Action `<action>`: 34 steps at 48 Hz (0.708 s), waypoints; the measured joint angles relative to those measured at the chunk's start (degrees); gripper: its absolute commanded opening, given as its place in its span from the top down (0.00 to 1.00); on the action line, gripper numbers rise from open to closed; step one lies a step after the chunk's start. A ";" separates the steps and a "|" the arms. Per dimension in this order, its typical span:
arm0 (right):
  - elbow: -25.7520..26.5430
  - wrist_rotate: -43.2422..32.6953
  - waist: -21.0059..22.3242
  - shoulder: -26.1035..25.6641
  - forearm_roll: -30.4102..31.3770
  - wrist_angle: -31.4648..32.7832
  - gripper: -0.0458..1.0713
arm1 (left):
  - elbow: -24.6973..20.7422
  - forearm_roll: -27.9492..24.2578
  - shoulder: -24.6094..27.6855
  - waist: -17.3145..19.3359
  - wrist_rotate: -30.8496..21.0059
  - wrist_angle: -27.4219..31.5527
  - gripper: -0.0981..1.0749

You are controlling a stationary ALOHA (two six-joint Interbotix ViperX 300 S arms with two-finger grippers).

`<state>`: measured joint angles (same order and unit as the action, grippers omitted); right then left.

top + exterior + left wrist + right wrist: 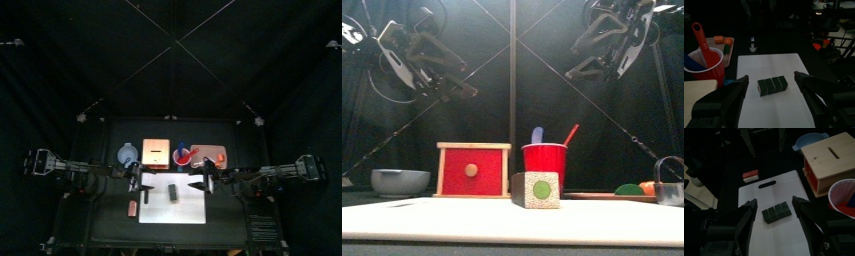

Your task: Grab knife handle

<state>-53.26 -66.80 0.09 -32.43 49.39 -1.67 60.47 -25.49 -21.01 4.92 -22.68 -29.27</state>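
A red cup (704,62) at the back of the table holds a red handle (701,37) with a hole at its end and a blue utensil (537,134). I cannot tell which of them is the knife. My left gripper (771,85) hangs open over the white cutting board (177,208), with a small dark green block (773,85) lying below between its jaws. From the other side, my right gripper (774,208) is open above the same block (776,213). Neither gripper touches the cup or holds anything.
Behind the board stand a wooden box with a red front (473,168), a blue-grey bowl (400,181) and a tray (716,40) with orange and green pieces. A small red object (751,175) lies off the board's left corner.
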 measured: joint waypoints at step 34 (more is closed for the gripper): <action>-2.11 -0.62 9.14 -2.55 -13.71 12.83 0.15 | 0.00 3.25 -0.09 2.55 1.23 -0.26 0.04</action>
<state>-55.37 -67.41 9.23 -34.98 35.68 11.16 60.47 -22.24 -21.09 7.47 -21.45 -29.53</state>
